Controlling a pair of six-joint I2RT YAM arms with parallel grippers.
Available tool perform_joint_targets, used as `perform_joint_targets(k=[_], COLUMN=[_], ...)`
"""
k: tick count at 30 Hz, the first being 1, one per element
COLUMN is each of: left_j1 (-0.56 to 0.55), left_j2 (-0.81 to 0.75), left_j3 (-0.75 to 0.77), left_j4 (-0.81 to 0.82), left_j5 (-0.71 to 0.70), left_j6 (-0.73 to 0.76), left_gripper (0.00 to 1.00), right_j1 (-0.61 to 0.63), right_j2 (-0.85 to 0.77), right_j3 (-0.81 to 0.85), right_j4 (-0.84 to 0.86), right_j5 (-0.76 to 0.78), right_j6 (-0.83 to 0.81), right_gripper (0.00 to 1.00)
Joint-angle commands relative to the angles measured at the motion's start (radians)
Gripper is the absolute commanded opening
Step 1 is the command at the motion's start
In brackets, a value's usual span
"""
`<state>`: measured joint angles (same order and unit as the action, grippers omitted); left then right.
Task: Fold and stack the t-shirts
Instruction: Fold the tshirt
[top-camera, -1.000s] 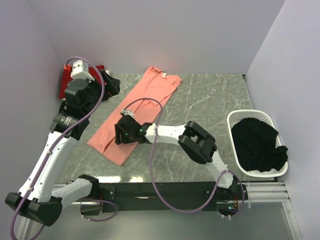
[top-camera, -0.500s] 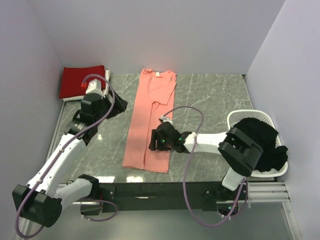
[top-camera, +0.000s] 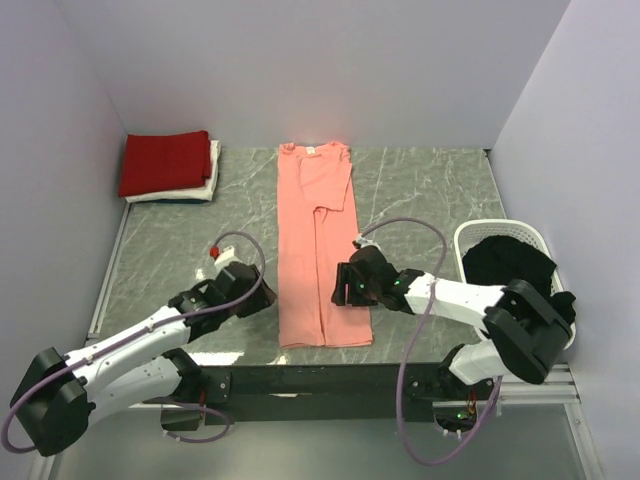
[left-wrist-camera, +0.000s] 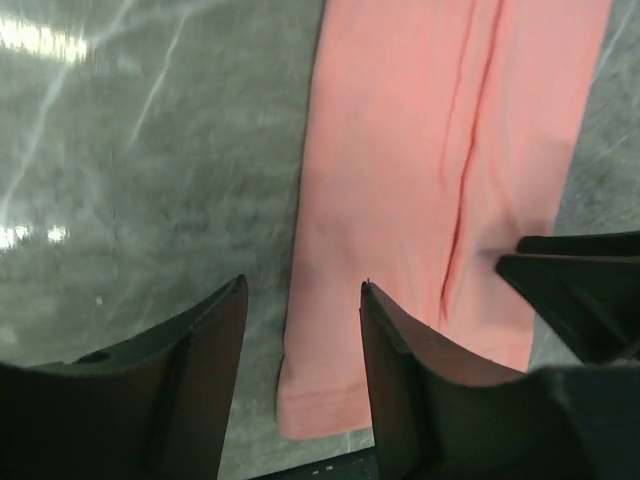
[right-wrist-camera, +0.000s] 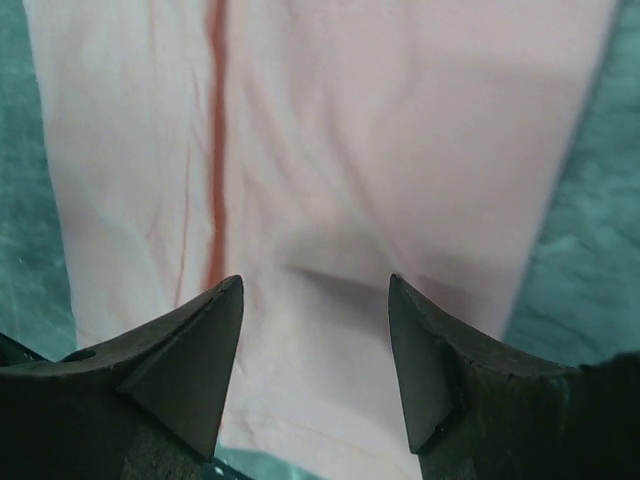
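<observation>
A salmon-pink t-shirt (top-camera: 315, 240) lies folded into a long narrow strip down the middle of the table, collar at the far end. My left gripper (top-camera: 264, 297) is low at the strip's near-left edge. In the left wrist view that gripper (left-wrist-camera: 303, 284) is open, and the shirt's (left-wrist-camera: 420, 180) left edge and near corner show between its fingers. My right gripper (top-camera: 341, 285) is over the strip's near-right part. It stands open (right-wrist-camera: 315, 280) above the cloth (right-wrist-camera: 330, 130), gripping nothing. A folded deep red t-shirt (top-camera: 165, 162) sits on a white one (top-camera: 212, 178) at the back left.
A white slatted basket (top-camera: 498, 223) at the right edge holds a crumpled black t-shirt (top-camera: 510, 265). Grey walls close the table on three sides. The black rail (top-camera: 320, 380) of the near edge runs just below the strip's hem.
The pink shirt swung from a diagonal to lying straight. The right gripper moved right with it. The left arm came from the back-left stack down to the shirt's near-left edge, and its jaws narrowed.
</observation>
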<state>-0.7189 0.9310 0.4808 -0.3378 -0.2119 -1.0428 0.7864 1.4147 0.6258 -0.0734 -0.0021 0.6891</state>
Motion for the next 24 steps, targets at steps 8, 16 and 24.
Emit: perform_joint_targets(k=[8,16,24], left_j1=[-0.195,-0.316,-0.445], left_j2=[0.02,0.19,0.308], left_j3=[-0.028,0.122,0.098], left_j4=[0.088,0.094,0.033], left_j5=[-0.096,-0.126,-0.139], left_j6=[-0.112,-0.02,-0.149], left_gripper=[0.43,0.22,0.08], right_j1=[-0.033,-0.035,-0.033], right_j2=[-0.292,-0.393,-0.451], right_j3=[-0.024,-0.119,-0.201], right_j4=[-0.232,-0.241,-0.266], right_j5=[0.05,0.022,0.005], right_j6=[-0.02,0.009,0.021], right_gripper=[0.66,0.63,0.62])
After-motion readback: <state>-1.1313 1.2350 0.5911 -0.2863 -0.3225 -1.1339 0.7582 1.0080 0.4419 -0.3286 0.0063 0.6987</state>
